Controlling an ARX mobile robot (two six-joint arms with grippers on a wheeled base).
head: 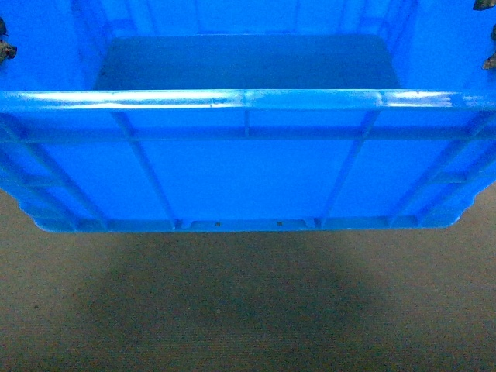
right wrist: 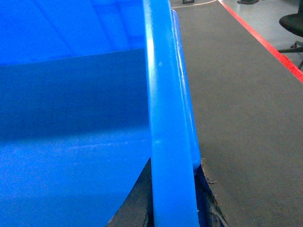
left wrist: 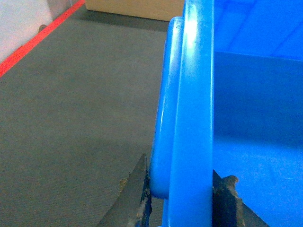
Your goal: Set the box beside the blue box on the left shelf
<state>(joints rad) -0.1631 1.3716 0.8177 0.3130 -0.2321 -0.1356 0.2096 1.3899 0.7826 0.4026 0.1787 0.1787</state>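
Note:
The bright-blue box fills the head view, held off the grey carpet with its near wall and rim toward me; its floor is bare. My left gripper is shut on the box's left rim, one finger outside, one inside. My right gripper is shut on the right rim the same way. In the head view only dark finger bits show at the top corners: the left fingers and the right fingers. The left shelf and the other blue box are out of view.
Grey carpet floor lies below the box. A red floor line runs at the left, with a tan panel beyond. Another red line and a dark chair base are at the right.

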